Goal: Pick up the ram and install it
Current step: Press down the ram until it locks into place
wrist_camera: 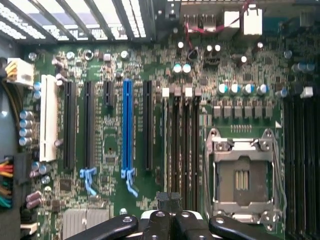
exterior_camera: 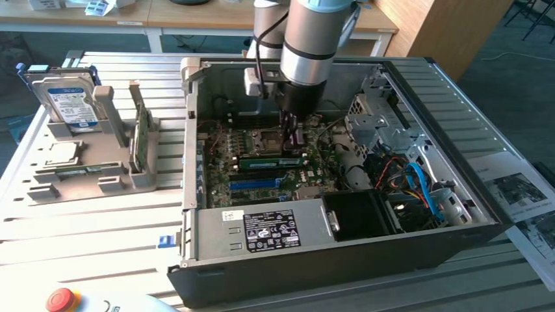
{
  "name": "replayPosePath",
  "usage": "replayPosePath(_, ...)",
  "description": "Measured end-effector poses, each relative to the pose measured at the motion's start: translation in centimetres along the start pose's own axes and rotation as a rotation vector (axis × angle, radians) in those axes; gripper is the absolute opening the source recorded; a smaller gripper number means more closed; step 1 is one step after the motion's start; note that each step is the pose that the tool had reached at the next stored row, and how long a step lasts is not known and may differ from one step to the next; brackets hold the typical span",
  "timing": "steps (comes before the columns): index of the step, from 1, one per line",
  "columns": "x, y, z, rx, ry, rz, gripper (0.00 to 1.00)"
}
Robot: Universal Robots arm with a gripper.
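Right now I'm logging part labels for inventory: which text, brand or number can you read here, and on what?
None can be read.
Hard drive blue-white label: print too blurred.
Power supply black label: small white marks, unreadable.
Its white sticker: unreadable.
Paper sheets by the computer case: print too small.
Motherboard: markings too small.

Hand (wrist_camera: 170, 220) tips and ram (exterior_camera: 270, 159) top behind the arm.

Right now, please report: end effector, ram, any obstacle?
End effector shut, low inside the case. Ram on edge on the motherboard, just under it; contact unclear. Nothing seen between them.
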State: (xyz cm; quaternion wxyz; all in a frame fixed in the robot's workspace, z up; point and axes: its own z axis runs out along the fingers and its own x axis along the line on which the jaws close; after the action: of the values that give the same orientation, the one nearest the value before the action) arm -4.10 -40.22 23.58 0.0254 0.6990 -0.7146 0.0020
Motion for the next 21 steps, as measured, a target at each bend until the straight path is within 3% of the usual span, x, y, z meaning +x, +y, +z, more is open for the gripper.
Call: replayPosePath(21, -0.1, 4.23, 0.15, 0.0026, 0.0001, 0.0, 0.1)
